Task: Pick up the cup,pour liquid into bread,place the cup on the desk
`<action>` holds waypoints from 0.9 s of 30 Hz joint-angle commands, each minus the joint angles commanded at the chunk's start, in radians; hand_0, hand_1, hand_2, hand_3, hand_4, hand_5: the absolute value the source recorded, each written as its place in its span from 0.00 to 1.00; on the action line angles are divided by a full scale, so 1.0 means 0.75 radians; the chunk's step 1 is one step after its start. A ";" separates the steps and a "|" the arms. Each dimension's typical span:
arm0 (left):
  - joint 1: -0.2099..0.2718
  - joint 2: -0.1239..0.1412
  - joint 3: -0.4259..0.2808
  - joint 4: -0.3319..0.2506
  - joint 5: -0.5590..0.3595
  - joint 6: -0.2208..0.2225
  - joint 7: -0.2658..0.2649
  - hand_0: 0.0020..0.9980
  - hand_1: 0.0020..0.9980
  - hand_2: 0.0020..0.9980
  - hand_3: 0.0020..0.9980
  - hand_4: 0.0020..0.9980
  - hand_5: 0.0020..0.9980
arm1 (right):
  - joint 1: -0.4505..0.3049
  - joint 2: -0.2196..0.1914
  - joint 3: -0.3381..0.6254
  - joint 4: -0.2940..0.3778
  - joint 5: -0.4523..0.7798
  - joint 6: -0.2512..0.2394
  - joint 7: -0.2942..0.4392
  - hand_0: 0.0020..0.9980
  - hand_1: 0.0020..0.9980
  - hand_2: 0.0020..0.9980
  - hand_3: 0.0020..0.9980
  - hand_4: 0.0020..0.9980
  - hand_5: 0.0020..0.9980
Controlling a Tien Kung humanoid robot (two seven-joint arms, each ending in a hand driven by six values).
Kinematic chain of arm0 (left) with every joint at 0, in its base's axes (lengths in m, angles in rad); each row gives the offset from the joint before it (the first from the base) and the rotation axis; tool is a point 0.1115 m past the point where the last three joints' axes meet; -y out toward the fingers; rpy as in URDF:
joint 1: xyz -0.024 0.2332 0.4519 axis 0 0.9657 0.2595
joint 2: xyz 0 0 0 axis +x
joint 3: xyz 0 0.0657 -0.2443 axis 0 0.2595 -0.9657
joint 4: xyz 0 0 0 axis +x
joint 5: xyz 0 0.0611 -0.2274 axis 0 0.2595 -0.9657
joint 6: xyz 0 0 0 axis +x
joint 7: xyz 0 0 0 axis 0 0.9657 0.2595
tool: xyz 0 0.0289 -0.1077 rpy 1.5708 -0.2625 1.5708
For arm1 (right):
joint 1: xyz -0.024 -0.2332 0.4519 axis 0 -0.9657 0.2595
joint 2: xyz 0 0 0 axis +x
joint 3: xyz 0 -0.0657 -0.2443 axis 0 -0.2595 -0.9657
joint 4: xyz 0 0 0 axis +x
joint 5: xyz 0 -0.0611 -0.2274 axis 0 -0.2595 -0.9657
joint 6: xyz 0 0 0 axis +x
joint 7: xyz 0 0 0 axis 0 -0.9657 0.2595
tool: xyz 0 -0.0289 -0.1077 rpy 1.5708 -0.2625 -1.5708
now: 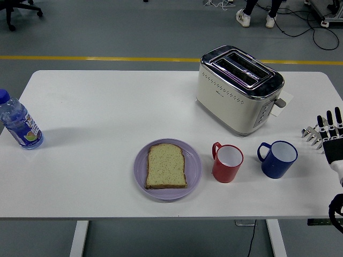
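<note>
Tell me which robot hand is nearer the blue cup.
The right robot hand. It hovers at the table's right edge, fingers spread, just right of the blue cup and not touching it. The left robot hand is out of view.

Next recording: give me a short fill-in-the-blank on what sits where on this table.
1. The slice of bread lies on a ____ plate.
2. Directly right of the red cup stands the ____ cup.
3. The water bottle stands near the table's ____ edge.
4. The right hand, fingers spread, holds ____.

Missing words: purple; blue; left; nothing
</note>
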 joint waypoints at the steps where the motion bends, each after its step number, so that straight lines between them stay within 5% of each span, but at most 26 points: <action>1: 0.001 0.000 0.000 0.000 0.000 0.000 0.000 0.64 0.65 0.66 0.56 0.32 0.84 | -0.002 0.000 0.001 0.000 0.002 -0.001 0.000 0.65 0.57 0.63 0.61 0.60 0.32; 27: 0.016 0.000 0.034 -0.001 -0.007 0.000 -0.001 0.64 0.65 0.66 0.55 0.32 0.84 | -0.026 0.007 0.000 -0.010 0.020 -0.003 0.021 0.64 0.57 0.62 0.61 0.59 0.31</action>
